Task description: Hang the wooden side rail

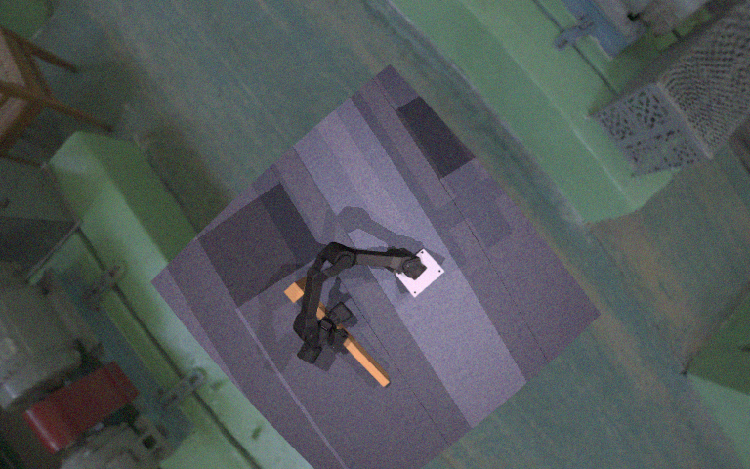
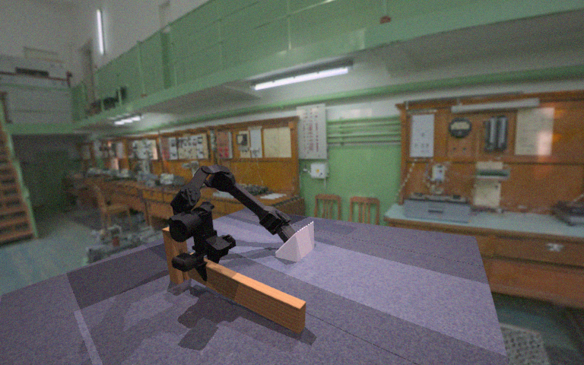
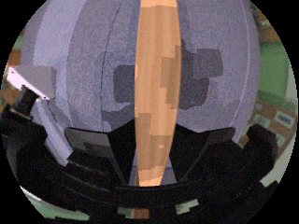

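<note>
The wooden side rail (image 1: 367, 362) (image 2: 258, 296) (image 3: 156, 70) stands on its narrow edge. Its far end appears to rest on the table, close to its shadow. The headboard post (image 1: 294, 291) (image 2: 171, 265) stands upright at the rail's other end. My gripper (image 1: 335, 330) (image 2: 204, 265) (image 3: 149, 119) is shut on the rail, near the post end, with a finger on each side. In the exterior view the rail's near end is right beside the post, partly behind the gripper. The hooks, the slot and the pins are hidden, so I cannot tell whether the hooks sit on the pins.
The white wedge-shaped base (image 1: 426, 282) (image 2: 301, 244) (image 3: 43, 78) carries the arm and stands across the table (image 1: 486, 354) (image 2: 400, 275) from the post. The arm (image 1: 312, 290) (image 2: 245, 195) bends above the post and hides part of the rail from overhead.
</note>
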Tool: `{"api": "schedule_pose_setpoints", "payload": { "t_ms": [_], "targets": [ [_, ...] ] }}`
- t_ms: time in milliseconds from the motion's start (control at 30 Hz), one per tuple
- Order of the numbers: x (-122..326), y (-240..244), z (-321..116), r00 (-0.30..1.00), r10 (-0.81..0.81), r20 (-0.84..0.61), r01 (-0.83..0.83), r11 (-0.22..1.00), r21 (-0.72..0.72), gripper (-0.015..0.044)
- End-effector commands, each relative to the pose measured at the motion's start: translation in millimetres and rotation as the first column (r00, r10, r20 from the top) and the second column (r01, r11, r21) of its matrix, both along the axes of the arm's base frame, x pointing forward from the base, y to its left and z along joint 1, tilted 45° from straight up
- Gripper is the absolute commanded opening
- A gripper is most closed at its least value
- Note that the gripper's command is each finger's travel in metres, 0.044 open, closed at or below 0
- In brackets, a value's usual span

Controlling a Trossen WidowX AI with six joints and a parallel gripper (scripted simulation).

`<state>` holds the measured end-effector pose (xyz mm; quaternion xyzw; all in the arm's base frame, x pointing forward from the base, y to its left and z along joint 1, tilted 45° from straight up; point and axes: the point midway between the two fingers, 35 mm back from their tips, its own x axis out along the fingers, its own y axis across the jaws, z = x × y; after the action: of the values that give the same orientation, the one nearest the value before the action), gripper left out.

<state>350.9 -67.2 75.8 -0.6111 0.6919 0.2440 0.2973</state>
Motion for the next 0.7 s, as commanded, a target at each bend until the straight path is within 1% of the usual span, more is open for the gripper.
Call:
{"api": "schedule_pose_setpoints", "payload": {
  "t_ms": [0, 667],
  "targets": [
    [0.8, 1.2, 4.0, 1.0, 0.006, 0.008, -0.006, 1.0, -0.001, 0.0],
    [0.9, -0.8, 5.1, 1.0, 0.006, 0.008, -0.006, 1.0, -0.001, 0.0]
  ]
}}
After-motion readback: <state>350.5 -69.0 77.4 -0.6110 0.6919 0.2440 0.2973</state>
